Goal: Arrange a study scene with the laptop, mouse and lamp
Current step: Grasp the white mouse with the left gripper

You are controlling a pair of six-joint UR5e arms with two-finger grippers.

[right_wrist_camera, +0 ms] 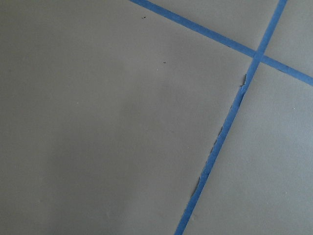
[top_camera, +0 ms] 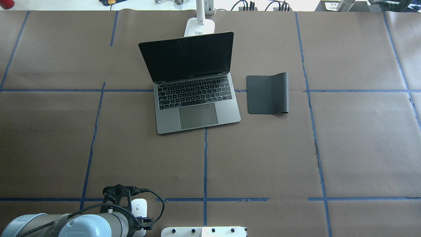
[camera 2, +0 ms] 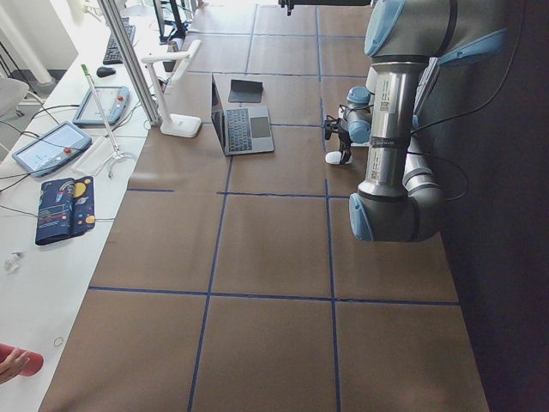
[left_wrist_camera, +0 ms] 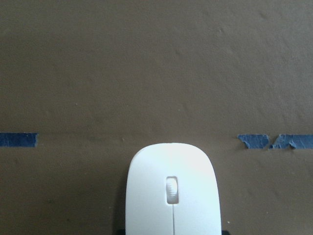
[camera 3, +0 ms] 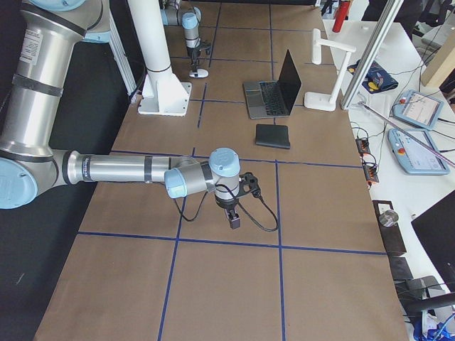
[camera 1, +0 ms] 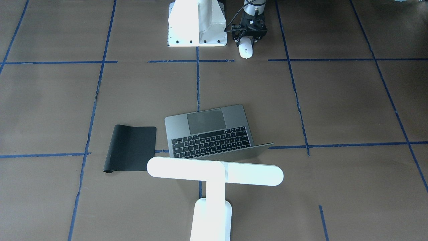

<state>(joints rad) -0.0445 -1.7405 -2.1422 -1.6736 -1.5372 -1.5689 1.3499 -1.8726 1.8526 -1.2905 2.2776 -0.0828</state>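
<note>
— What sits closest in the front-facing view?

— The lamp (camera 1: 214, 175). Its long white bar runs left to right on a short stem, and it stands upright just behind the open lid.

— And going down in size from there?

— First the table (camera 1: 334, 100), covered in brown paper with blue tape lines. Then the white mount block (camera 1: 197, 23) at the robot's edge. Then the laptop (camera 1: 207, 134), open near the table's middle with its keyboard and trackpad facing the robot. The black mat (camera 1: 130, 147) lies flat just beside the laptop on the robot's right, close but not touching.

— Where's the mouse?

— The mouse (camera 1: 245, 48) is on the paper at the robot's near edge, just to the robot's left of the mount block and well apart from the mat.

— And the claws?

— The left gripper (camera 1: 246, 42) points down over the mouse's rear end, with a finger at either side. They are gripping it. The right gripper (camera 3: 234, 220) hangs over bare paper on the robot's right side, and its opening cannot be judged.
</note>
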